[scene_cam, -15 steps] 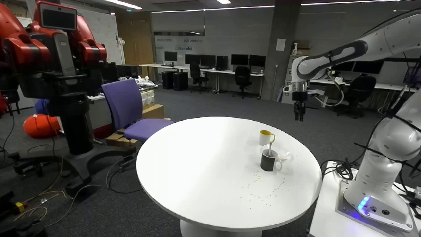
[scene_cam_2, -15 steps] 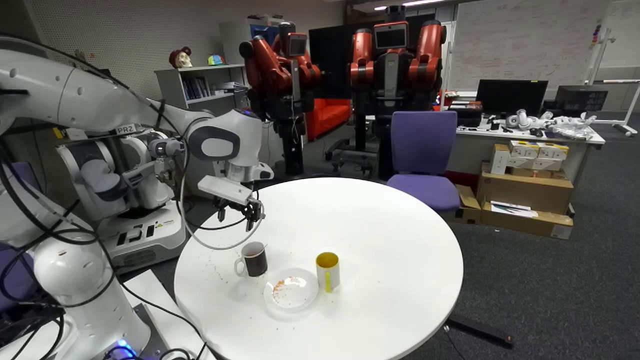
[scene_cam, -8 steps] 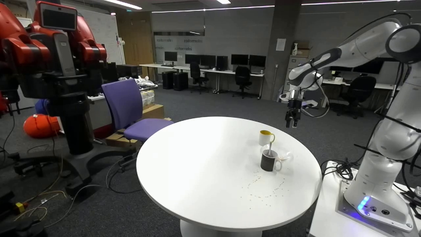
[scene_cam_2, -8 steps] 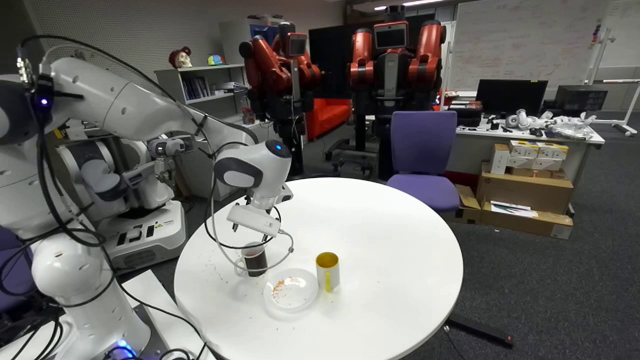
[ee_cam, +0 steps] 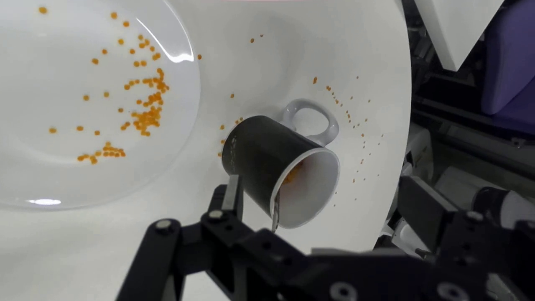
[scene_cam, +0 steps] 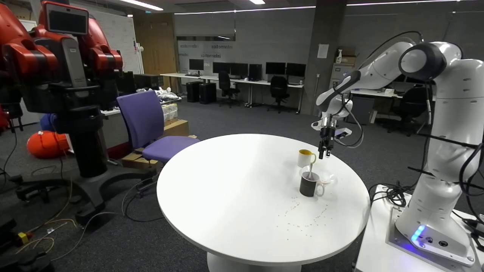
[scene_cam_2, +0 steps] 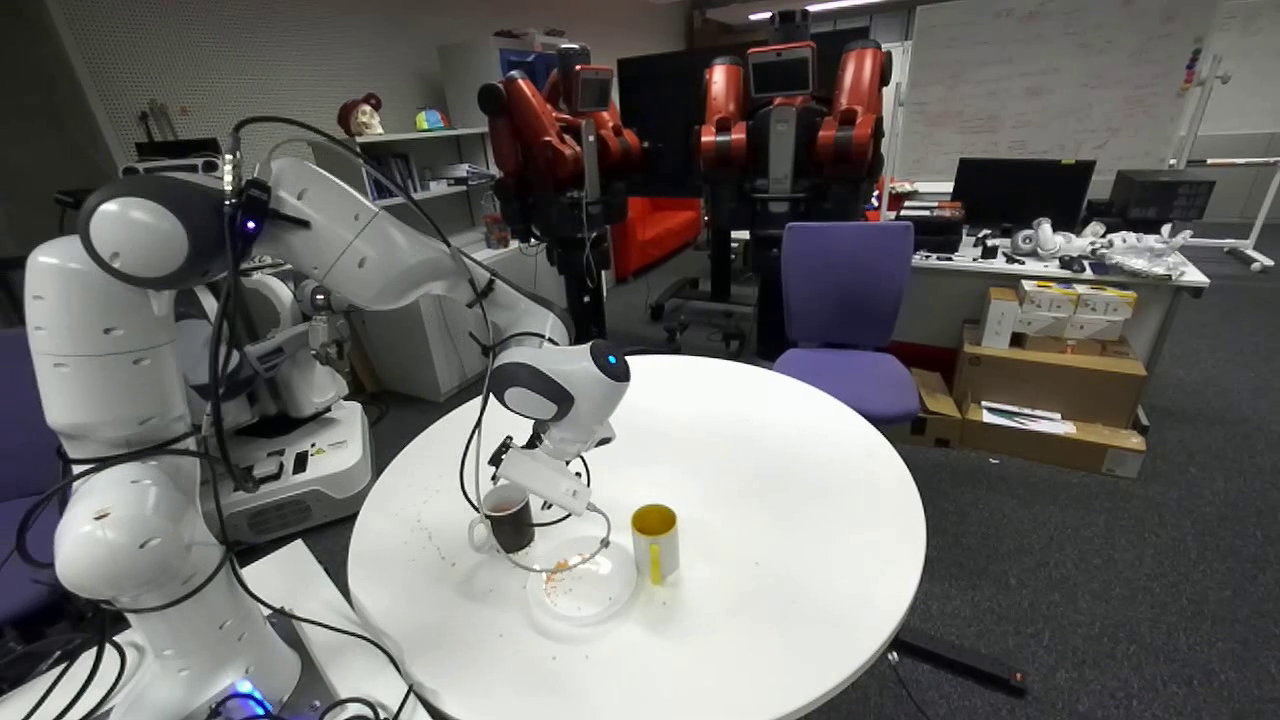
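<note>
Dark mug [ee_cam: 265,152] with a white inside and a white handle stands upright on the round white table [scene_cam: 227,196], near the gripper [ee_cam: 326,200] and lower than it. The gripper hangs over the table with its two fingers [ee_cam: 232,194] spread wide apart, and it is not touching the mug. A thin stick [scene_cam: 311,170] pokes up out of the mug, and some little orange bits [ee_cam: 292,173] sit down inside. Just beside the mug is a shiny plate [ee_cam: 138,179], and lots more orange bits lie on it, mostly on the side by the mug. Others are sprinkled on the table, many of them past the mug's handle. On the plate's other side stands a white cup [scene_cam_2: 657,548] that is yellow inside and has a yellow handle. The big white robot arm [scene_cam: 455,98] bends over the table's edge from its base next to the table. Past the table, in an exterior view, there is a purple chair [scene_cam_2: 848,290]. Farther back stand two red robots [scene_cam_2: 785,130], and way behind is a big whiteboard [scene_cam_2: 1060,100] with scribbles on it.
</note>
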You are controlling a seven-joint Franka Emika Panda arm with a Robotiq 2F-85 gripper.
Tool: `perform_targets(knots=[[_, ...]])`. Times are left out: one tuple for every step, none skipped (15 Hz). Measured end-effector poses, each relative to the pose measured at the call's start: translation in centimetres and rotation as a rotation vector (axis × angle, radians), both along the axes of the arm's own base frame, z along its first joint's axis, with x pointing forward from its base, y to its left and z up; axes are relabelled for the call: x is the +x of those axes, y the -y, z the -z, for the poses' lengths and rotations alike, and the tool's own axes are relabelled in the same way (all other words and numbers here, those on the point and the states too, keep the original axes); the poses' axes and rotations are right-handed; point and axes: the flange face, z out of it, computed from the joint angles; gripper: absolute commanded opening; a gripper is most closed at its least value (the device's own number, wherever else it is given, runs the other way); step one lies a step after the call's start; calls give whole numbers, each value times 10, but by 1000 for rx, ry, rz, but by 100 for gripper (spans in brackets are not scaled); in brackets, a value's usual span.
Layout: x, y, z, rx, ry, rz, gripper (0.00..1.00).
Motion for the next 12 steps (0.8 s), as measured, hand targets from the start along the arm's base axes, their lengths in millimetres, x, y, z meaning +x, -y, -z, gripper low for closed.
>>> perform_targets(knots=[[6,-5,7,2,-18,7,100],[13,-11,12,2,-33,16,100],[19,-17,15,3,-47,24,100],[25,-24,18,2,-56,30,99],[31,-30,20,-1,-66,34,98],[36,-36,22,-6,-72,36,97],[40,-40,24,-14,-75,42,94],[44,-44,26,-21,-78,48,92],[47,-47,27,-27,-82,54,90],[49,-50,28,-34,-84,63,95],[51,-51,28,-40,-83,70,95],[52,-52,27,-48,-81,80,99]])
